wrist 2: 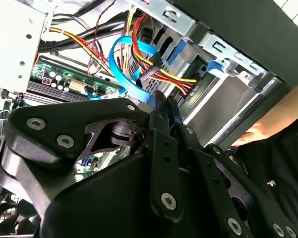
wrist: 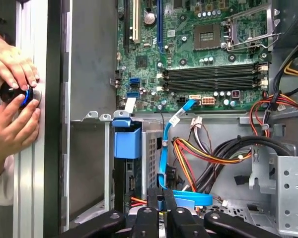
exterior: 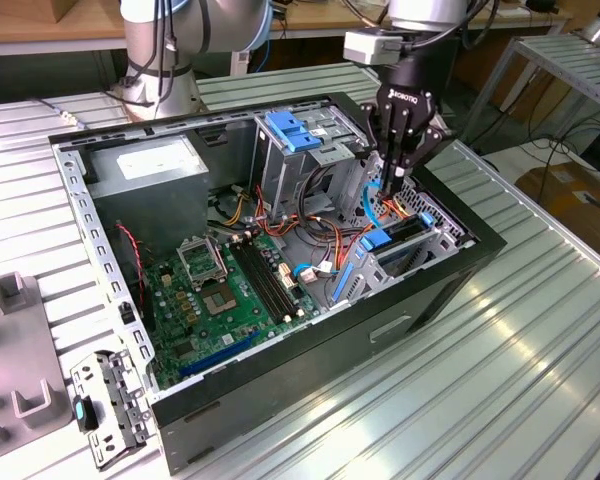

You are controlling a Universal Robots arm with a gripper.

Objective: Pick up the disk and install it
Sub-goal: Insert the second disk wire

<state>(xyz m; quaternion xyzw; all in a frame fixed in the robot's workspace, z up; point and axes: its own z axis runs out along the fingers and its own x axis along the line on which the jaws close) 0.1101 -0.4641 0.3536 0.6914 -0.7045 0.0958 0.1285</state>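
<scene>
We see the hand (exterior: 400, 165) lowered into the open case (exterior: 460, 290), above the drive bay on the exterior view's right. Its fingers (wrist: 161, 206) look clenched on the blue cable (wrist: 169, 148), seemingly drawing it off the bay. The disk (exterior: 400, 236) sits in that bay on its blue rails. A person's hands (wrist: 12, 99) work a knob on the counter (exterior: 540, 370).
</scene>
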